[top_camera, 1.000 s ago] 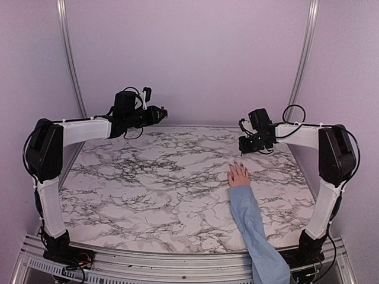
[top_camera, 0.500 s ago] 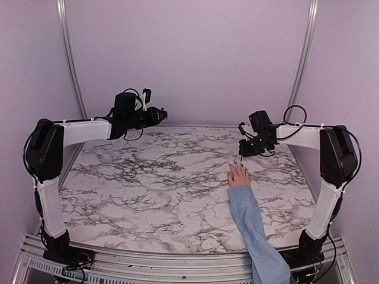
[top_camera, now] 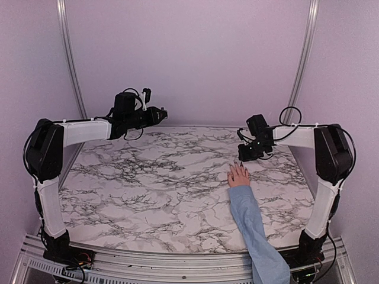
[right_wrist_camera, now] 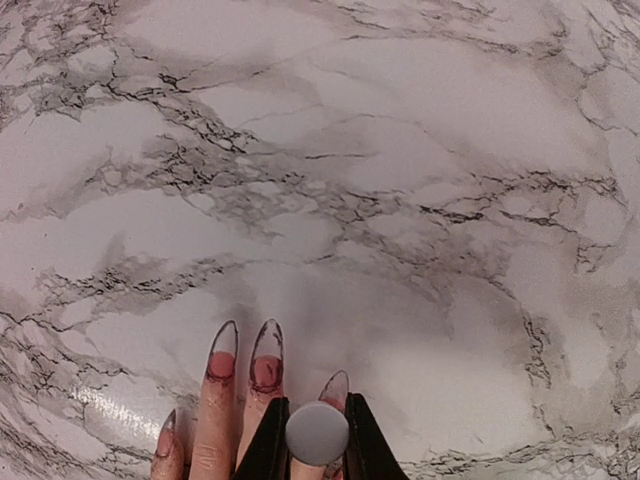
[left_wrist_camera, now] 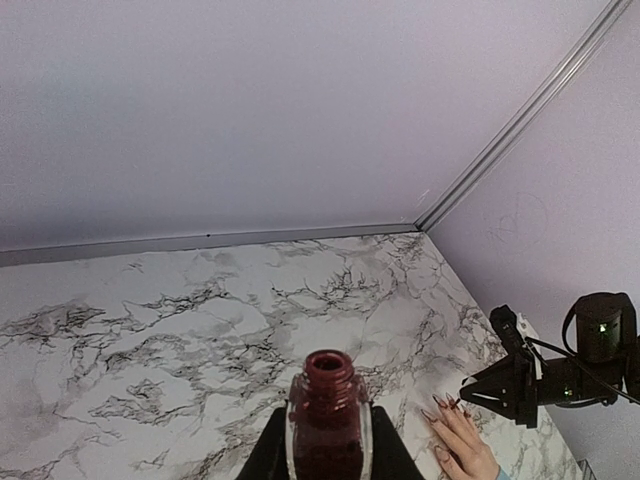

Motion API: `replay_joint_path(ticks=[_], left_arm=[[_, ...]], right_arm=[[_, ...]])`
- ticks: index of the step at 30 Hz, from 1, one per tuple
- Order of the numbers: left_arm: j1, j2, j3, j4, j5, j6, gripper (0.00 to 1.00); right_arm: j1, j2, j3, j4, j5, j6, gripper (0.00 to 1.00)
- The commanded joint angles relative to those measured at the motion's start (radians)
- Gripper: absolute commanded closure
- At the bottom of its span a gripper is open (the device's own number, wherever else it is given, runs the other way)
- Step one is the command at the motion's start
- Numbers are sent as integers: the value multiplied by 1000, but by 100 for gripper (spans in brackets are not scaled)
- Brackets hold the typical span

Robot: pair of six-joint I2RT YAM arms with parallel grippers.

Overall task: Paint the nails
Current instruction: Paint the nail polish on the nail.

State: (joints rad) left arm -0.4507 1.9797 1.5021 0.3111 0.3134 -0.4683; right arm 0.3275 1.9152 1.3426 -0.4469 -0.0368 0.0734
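A pinkish hand [top_camera: 239, 176] in a light-blue sleeve [top_camera: 251, 225] lies flat on the marble table, fingers pointing away. Its long pointed nails [right_wrist_camera: 266, 357] show dark outlines and red patches near the base. My right gripper [top_camera: 245, 154] hovers just over the fingertips, shut on a grey round-topped polish brush cap [right_wrist_camera: 317, 432]. That cap covers part of one nail [right_wrist_camera: 337, 385], and the brush itself is hidden. My left gripper [top_camera: 161, 112] is raised at the back left, shut on an open bottle of dark red polish [left_wrist_camera: 328, 390]. The nails [left_wrist_camera: 440, 403] also show in the left wrist view.
The marble tabletop [top_camera: 154, 177] is bounded by lilac walls at the back and sides. Metal rails [top_camera: 70, 59] run up both back corners. The sleeved forearm reaches in from the near edge at the right, between the arm bases.
My right gripper has come down and slightly left, closer to the fingertips. The left arm and the hand have not moved.
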Motion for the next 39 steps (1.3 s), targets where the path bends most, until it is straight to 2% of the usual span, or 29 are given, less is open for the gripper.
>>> replay_joint_path(ticks=[1, 39], left_arm=[[4, -26, 13, 52, 6, -3, 100], [4, 2, 41, 52, 13, -6, 100]], right_arm=[[7, 9, 50, -2, 23, 0, 100], [1, 41, 67, -6, 68, -11, 100]])
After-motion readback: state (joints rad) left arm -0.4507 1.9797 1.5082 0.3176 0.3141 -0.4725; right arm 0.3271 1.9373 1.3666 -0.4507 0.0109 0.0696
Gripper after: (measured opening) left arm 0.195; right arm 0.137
